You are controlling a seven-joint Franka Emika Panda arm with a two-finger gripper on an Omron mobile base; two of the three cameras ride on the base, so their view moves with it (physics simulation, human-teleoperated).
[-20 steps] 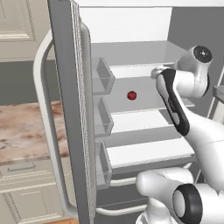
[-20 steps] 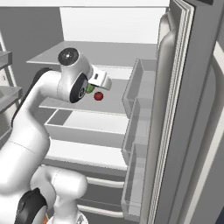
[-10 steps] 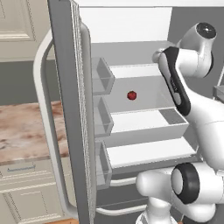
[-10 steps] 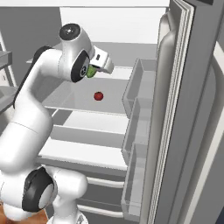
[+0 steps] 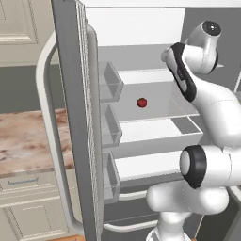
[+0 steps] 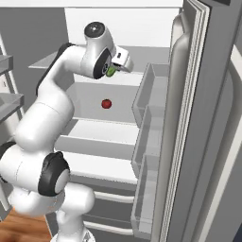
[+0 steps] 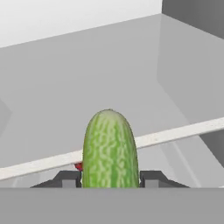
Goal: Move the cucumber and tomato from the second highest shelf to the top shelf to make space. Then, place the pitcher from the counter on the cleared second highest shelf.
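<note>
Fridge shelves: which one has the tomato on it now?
The second highest shelf: the tomato sits on it, whereas the top shelf above carries nothing visible.

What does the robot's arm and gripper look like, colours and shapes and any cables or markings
The arm is built of smooth, rounded glossy white segments with dark, nearly black round joint caps and a black band along one upper link. The gripper is a small white block ending in two short dark grey, squared finger tips. No cables or markings are visible.
</note>
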